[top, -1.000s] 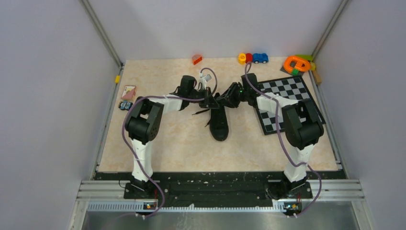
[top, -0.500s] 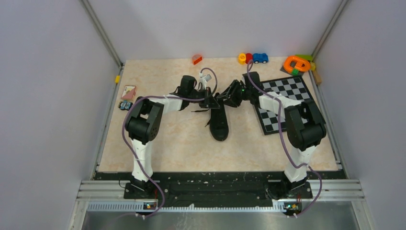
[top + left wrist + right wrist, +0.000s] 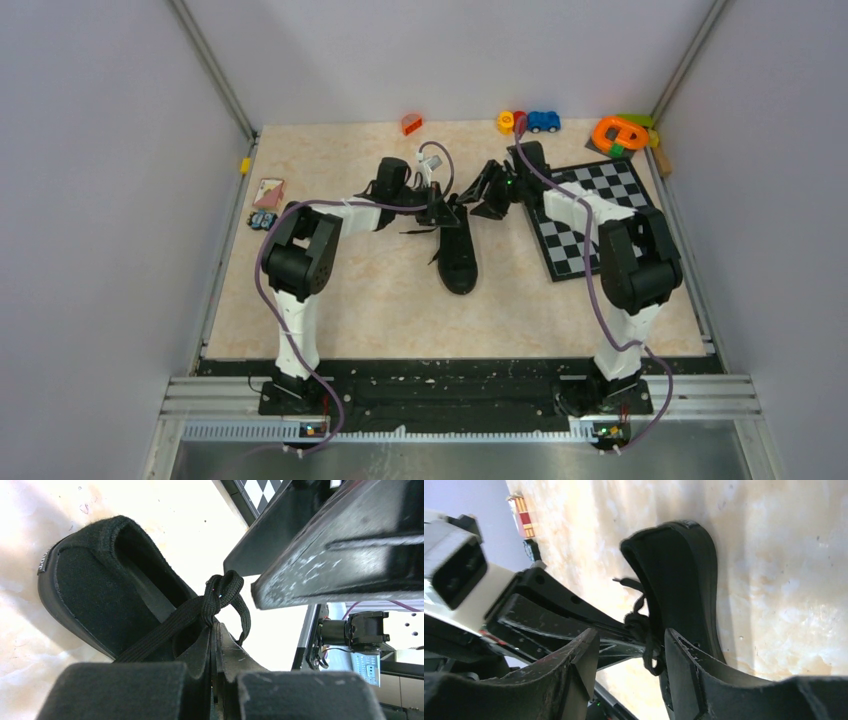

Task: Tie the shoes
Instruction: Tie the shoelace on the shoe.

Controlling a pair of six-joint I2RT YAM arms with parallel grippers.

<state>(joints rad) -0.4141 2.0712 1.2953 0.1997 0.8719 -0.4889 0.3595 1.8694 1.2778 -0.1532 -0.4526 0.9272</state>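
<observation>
While the black sneaker (image 3: 460,262) lies mid-counter (image 3: 350,300), its lace (image 3: 200,611) is pinched in the left gripper (image 3: 216,630) at the shoe's 12 o'clock end. The right gripper (image 3: 631,637) is shown spread at 1 o'clock of the sneaker, with the chessboard (image 3: 590,215) at 3 o'clock.
</observation>
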